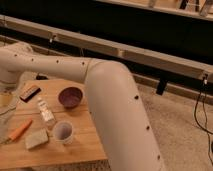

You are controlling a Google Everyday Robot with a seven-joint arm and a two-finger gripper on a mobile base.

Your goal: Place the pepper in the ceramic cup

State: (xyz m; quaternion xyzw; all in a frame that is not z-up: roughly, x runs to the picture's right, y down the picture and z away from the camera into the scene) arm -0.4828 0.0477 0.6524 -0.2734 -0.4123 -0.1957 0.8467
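Item: light wooden slatted surface (85,142), lower left of the frame, carrying six articles. Slim orange-red pepper (20,130), tapering, lying flat and diagonal near the left edge of the surface, outside the cup and apart from it. Tan rectangular sponge block (37,139), just to the right of the pepper and slightly lower in the frame. Small white ceramic cup (63,133) with a greyish-purple inside, upright, mouth upward, just right of the sponge, nothing visible in it. Slim clear bottle (46,112) with a pale label, above the sponge and cup and left of the bowl; whether it stands or lies cannot be told. Dark purple round bowl (70,97), upright, toward the upper middle of the surface. Dark flat rectangular object (30,92), at the upper left of the surface, left of the bowl. Large white robot arm (107,100), running from the lower centre of the frame up and across to the upper left, then bending down. Gripper (6,111), at the far left edge of the frame, above the left end of the surface and well clear of the pepper, partly cut off; how far it stands open, and whether it holds anything, cannot be told. Speckled floor (175,130), right side, with a black cable (202,107) trailing down at the far right.
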